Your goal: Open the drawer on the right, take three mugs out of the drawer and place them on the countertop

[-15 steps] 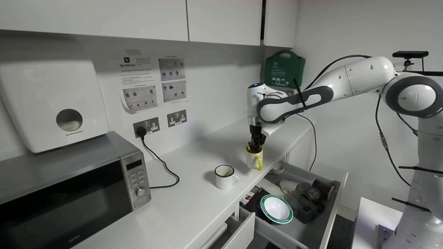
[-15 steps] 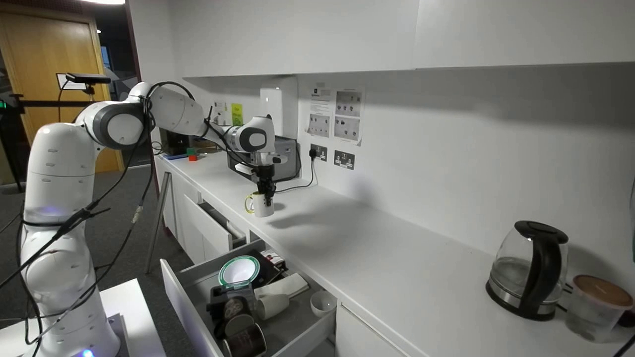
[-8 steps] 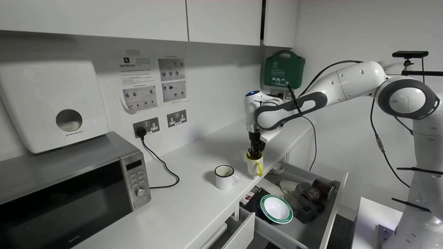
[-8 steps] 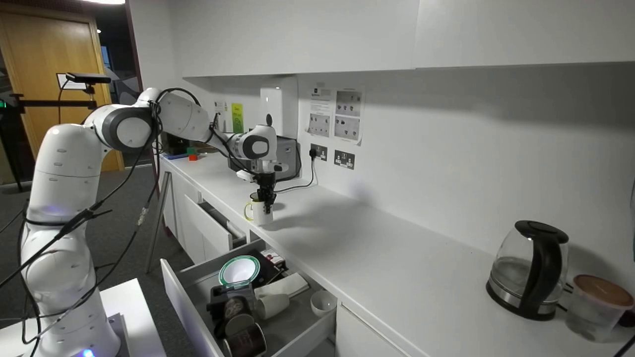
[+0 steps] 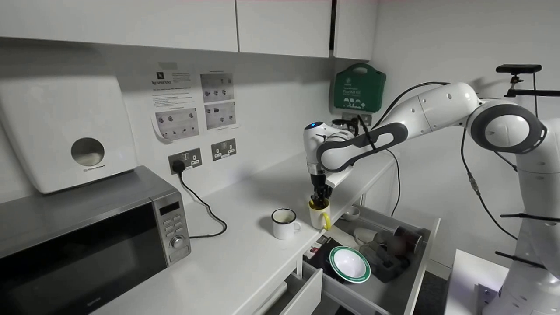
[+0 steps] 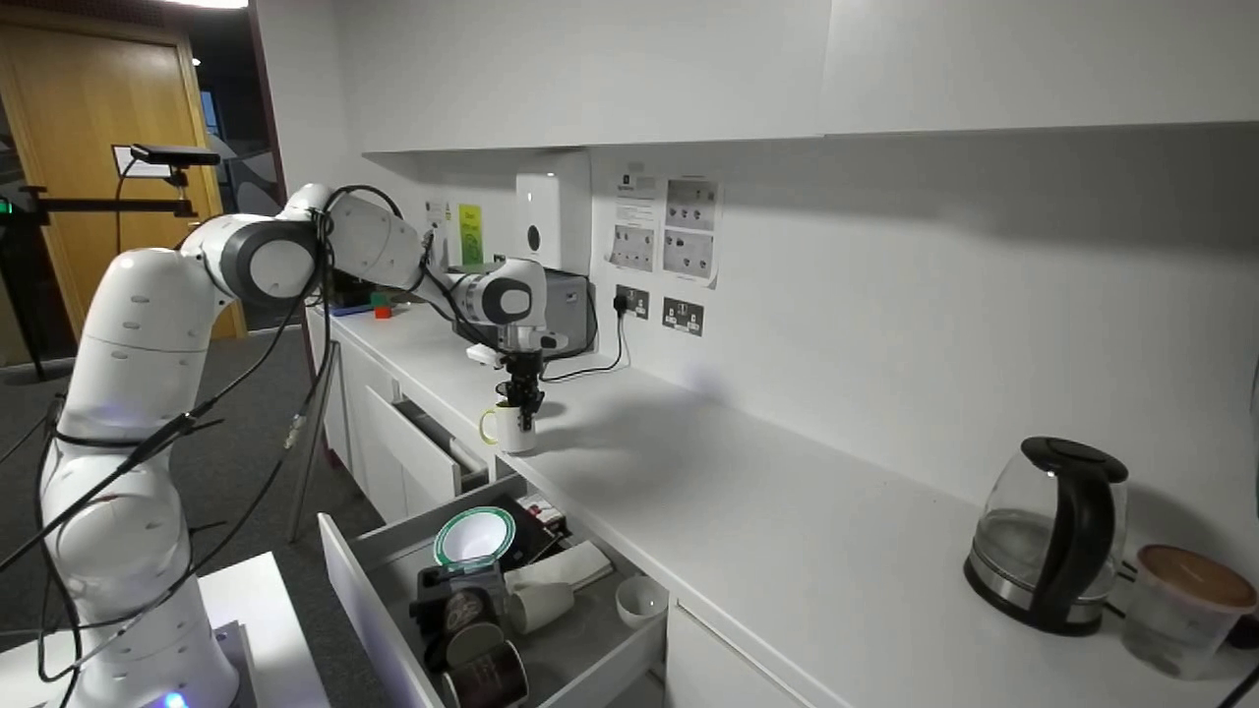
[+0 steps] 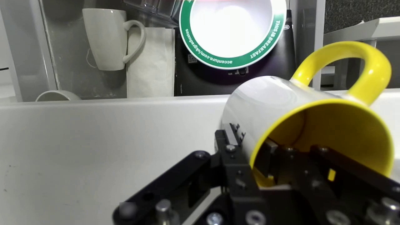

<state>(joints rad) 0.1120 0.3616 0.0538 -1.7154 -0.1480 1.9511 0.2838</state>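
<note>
Fingers [image 7: 239,170] are closed on the wall of the yellow mug [image 7: 265,97], one outside and one down inside. I judge that pinch a sensible choice: a thin wall needs little spread, whereas the whole body would need plenty. The handle [image 7: 377,68] points to the upper right of the wrist view, out of the grip's way.

In both exterior views the mug is roughly upright at the front edge of the countertop [image 7: 93,159]; whether its base touches, I can't tell. The white mug [image 5: 283,228] stands near the middle of an exterior view, its handle turned toward the yellow one, so I take this as mug two of three, bound for a spot beside it. I'd want it further in from the edge before letting go, or it could tip into the drawer [image 6: 378,629], open at the bottom of an exterior view, left of centre, presumably pulled wide for straight lifts.

The pale mug [image 7: 104,40] lies on its side in there, upper left of the wrist view, apart from the plate [image 7: 225,60]. Probably my third; lying down, it may need a different approach.
</note>
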